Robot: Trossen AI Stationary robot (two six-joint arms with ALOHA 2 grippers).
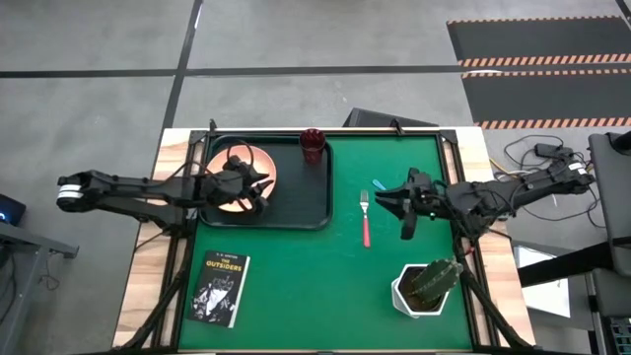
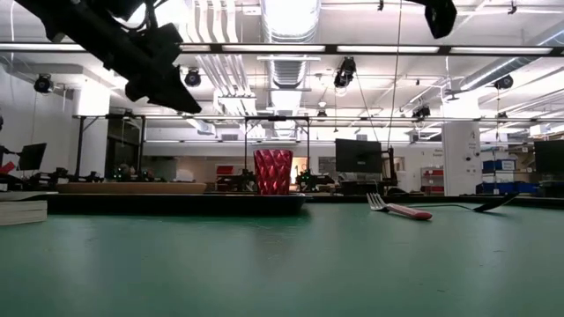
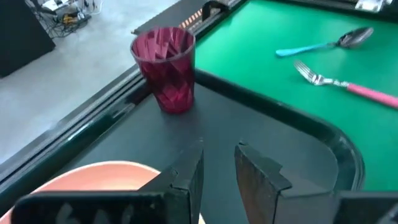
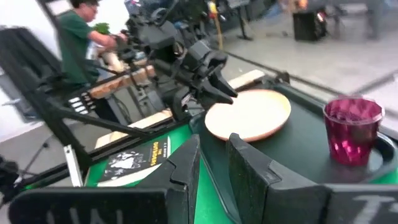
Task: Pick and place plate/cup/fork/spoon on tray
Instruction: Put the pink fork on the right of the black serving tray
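The peach plate (image 1: 237,179) lies flat in the left part of the dark tray (image 1: 296,202). The maroon cup (image 1: 313,146) stands upright in the tray's far right corner. My left gripper (image 1: 258,189) hovers above the plate's right edge, open by a narrow gap and empty; the left wrist view shows it (image 3: 217,171) over the plate (image 3: 106,177) and the bare tray floor (image 3: 280,124). The pink-handled fork (image 1: 365,219) and the teal-handled spoon (image 1: 378,183) lie on the green mat right of the tray. My right gripper (image 1: 399,209) is raised just right of them, slightly open and empty.
A book (image 1: 220,288) lies at the mat's near left. A white pot with a cactus (image 1: 426,288) stands at the near right. The mat (image 1: 325,286) between them is bare. A person (image 4: 81,37) shows beyond the table in the right wrist view.
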